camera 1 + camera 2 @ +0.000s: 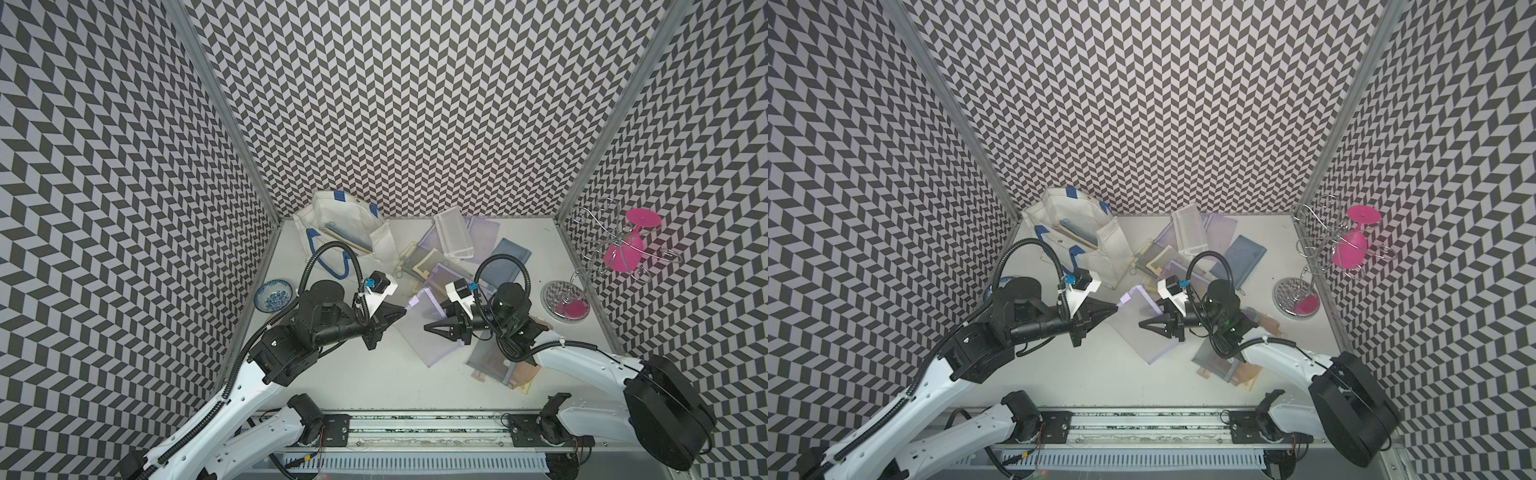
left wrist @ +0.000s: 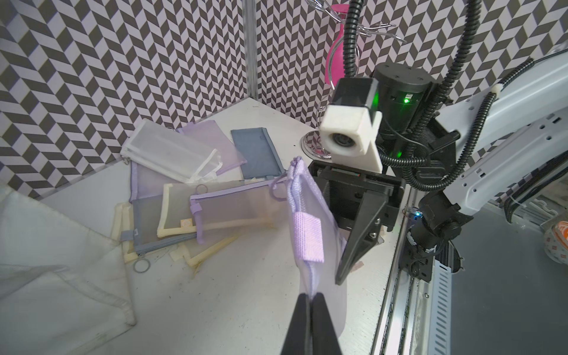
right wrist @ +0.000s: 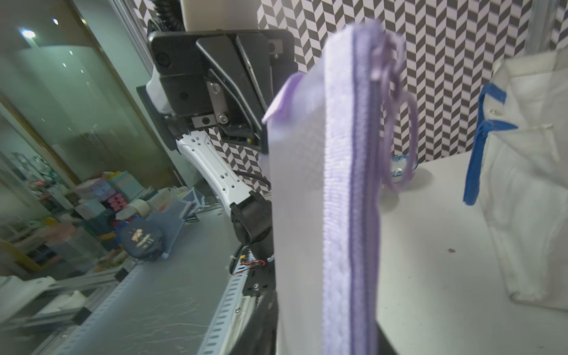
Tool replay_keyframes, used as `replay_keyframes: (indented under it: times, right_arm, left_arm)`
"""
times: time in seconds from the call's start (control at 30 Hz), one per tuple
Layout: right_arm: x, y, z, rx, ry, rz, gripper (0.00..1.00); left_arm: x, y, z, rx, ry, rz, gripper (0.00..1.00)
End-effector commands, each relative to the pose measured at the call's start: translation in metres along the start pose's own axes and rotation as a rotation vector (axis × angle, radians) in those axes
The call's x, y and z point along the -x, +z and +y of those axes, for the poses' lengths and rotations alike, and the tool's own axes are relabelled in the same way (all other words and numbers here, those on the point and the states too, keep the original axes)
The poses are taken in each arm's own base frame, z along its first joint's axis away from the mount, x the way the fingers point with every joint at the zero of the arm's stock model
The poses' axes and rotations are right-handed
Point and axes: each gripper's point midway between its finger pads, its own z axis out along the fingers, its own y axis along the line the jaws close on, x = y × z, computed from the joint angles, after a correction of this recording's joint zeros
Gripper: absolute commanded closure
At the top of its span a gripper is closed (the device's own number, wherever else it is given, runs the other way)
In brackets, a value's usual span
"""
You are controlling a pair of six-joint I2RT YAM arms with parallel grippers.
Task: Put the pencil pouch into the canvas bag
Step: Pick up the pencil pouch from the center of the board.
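Left gripper [image 2: 311, 304] is clamped on one edge of the lilac pencil pouch [image 2: 307, 233]; right gripper [image 1: 428, 328] looks pinched on its other side, guessing to keep it taut; pouch hangs between them, not in the canvas bag [image 1: 345, 220] yet.

Three walls close the space: the back wall [image 1: 415, 104], the left side wall [image 1: 83, 166] and the right side wall [image 1: 706, 145]. All carry the same black and white chevron pattern. A grey metal post stands in each back corner, the left corner post [image 1: 218, 104] and the right corner post [image 1: 622, 104]. The white tabletop [image 1: 374, 374] has some small dirty marks. The light is even, and the shadows are weak. In the right wrist view a glass partition [image 3: 76, 107] reflects round lamps [image 3: 28, 33]. Below it, blurred coloured clutter [image 3: 101, 196] is seen.
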Motion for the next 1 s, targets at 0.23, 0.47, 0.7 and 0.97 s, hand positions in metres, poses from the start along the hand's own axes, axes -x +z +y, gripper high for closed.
replay_keyframes:
  times: [0.23,0.47,0.7,0.97]
  right_arm:
    - [0.019,-0.002,0.005,-0.021,-0.081,-0.043,1.00]
    - [0.026,-0.007,0.005,-0.032,-0.056,-0.070,1.00]
    - [0.030,-0.010,0.008,0.006,-0.020,-0.081,1.00]
    - [0.032,-0.011,0.012,0.034,0.004,-0.089,1.00]
  left_arm:
    - [0.010,-0.005,0.029,0.147,-0.085,-0.114,0.33]
    - [0.006,-0.009,0.030,0.068,-0.215,-0.252,0.01]
    - [0.000,0.003,0.009,-0.114,-0.282,-0.312,0.05]
    - [-0.004,0.026,-0.018,-0.236,-0.318,-0.399,0.29]
